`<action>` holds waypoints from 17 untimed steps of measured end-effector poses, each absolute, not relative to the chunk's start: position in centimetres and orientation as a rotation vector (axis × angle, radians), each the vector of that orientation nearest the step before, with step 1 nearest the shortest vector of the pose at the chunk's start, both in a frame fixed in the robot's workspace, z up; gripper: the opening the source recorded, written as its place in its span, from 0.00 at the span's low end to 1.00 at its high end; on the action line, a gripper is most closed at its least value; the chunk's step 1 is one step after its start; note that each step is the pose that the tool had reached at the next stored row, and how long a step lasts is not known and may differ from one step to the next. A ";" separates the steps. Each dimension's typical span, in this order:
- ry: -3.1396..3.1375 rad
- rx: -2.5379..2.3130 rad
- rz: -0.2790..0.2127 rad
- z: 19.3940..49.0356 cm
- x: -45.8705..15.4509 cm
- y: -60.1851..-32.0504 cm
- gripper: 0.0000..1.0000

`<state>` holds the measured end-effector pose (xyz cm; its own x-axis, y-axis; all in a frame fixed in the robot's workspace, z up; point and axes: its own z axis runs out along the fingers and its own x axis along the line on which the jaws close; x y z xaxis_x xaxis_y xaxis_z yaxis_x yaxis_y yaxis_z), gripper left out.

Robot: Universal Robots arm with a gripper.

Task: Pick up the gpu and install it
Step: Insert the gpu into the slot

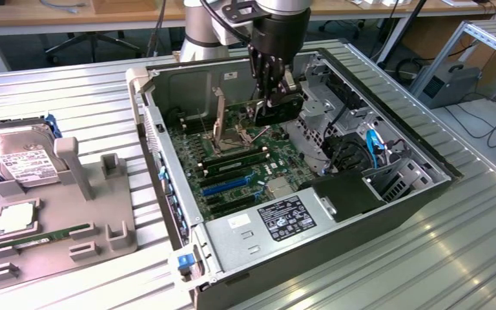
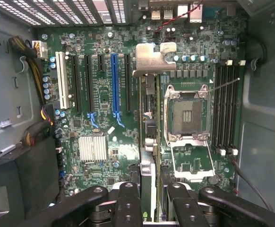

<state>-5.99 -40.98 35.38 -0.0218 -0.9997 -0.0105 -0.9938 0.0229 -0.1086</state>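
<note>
Hanging over the open case, the gpu is clamped edge-on by the pincer.
A thin dark board with a bent silver bracket is held above the green motherboard.

Black gpu with a silver end bracket. Green motherboard with black slots and one bright blue slot. Silver hard drive with a white label, on a grey tray.
</note>
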 end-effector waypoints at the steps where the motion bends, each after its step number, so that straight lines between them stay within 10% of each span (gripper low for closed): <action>1: 2.185 -2.137 -0.108 35.3 -6.0 -41.0 0.27; 17: 2.185 -2.137 -0.108 34.8 -6.0 -41.2 0.27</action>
<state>-6.01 -41.16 34.85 -0.0218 -0.9997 -0.0105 -0.9938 0.0228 -0.1086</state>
